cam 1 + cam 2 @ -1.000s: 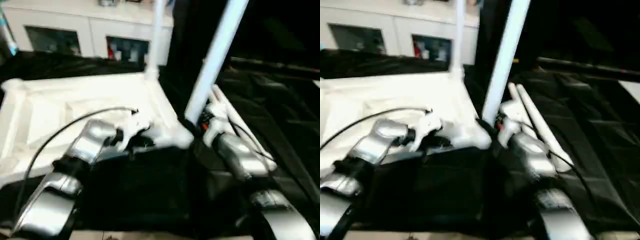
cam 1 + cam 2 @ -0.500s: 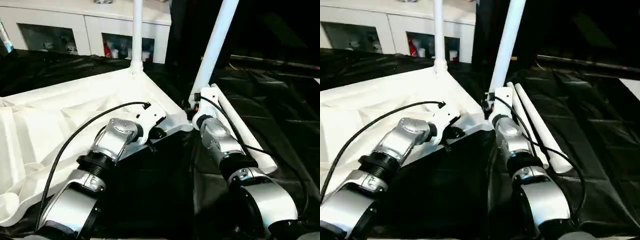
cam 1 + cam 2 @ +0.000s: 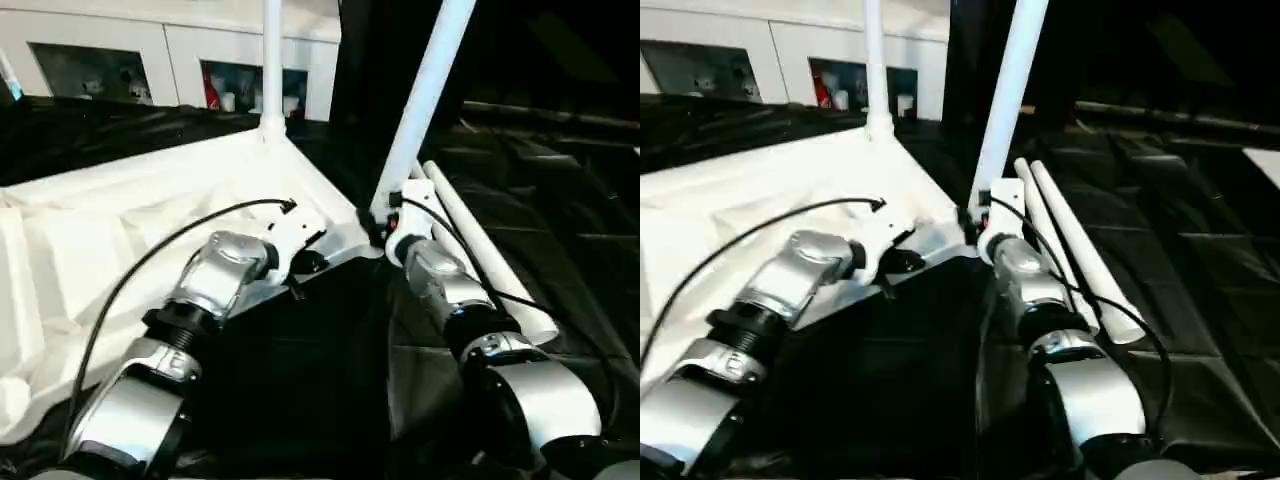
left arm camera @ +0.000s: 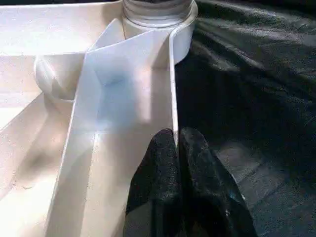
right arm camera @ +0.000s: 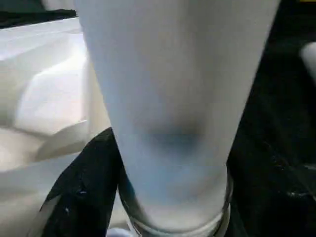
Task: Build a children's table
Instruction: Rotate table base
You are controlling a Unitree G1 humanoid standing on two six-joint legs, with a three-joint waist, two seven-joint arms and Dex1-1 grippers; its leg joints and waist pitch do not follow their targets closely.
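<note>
Right gripper straddles the near-corner leg, fingers spread, contact unclear. Leg's long axis rises, tilted right, from the upturned tabletop. Left gripper pinched on tabletop rim. Versus earlier: leg angle unchanged.

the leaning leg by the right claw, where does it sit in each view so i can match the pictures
Left eye view: the leaning leg rises from the tabletop's near corner to the top edge, right of centre.
Right eye view: same leg, just right of centre.
Left wrist view: its base in the corner socket beyond the tabletop.
Right wrist view: close up, a wide white tube.
Shared landmark: that corner socket.
</note>
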